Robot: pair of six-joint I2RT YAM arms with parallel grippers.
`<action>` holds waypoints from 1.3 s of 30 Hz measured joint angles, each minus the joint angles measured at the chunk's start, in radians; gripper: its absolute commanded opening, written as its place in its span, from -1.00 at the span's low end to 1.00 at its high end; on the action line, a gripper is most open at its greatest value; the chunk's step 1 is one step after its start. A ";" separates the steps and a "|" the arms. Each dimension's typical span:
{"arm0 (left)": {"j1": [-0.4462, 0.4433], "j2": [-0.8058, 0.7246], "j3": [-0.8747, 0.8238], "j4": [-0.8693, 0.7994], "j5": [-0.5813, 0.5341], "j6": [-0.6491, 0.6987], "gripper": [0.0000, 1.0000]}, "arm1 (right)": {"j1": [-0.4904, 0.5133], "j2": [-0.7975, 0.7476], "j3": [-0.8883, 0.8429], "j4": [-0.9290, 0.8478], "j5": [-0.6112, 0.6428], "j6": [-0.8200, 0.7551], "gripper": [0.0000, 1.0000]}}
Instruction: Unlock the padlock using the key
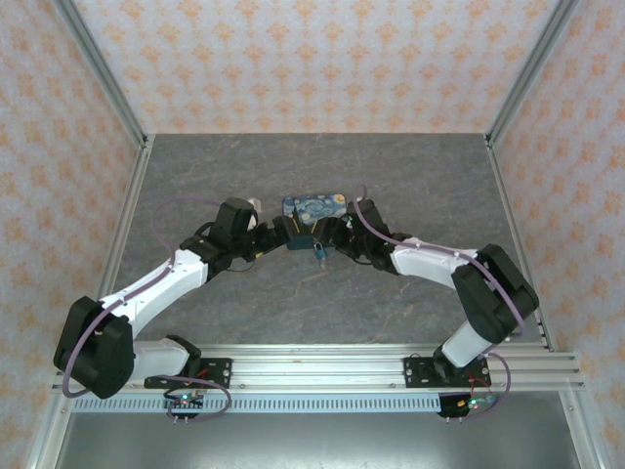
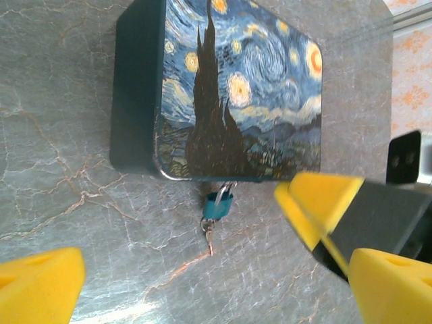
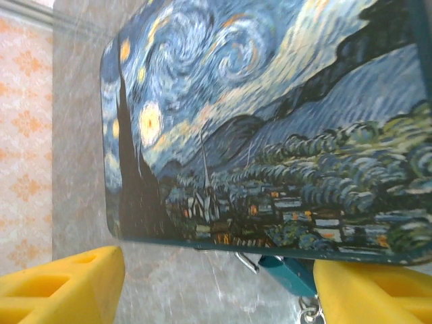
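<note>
While L gripper (image 2: 217,270) and R gripper (image 3: 219,270) gape empty by the teal padlock (image 2: 218,206) hanging off front edge of painted box (image 2: 243,88), I reckon key (image 2: 209,237) looks seated underneath, but turn + shackle release remain.

A grey marbled table (image 1: 244,176) is seen, with a painted tin (image 1: 314,206) laid flat on it. Against the tin's near edge, a small teal padlock (image 2: 217,208) and its key (image 2: 209,237) are hanging.
</note>
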 measured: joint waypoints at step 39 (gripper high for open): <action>0.000 0.107 -0.001 0.006 -0.078 0.024 0.99 | -0.035 0.059 -0.177 0.130 -0.080 -0.228 -0.20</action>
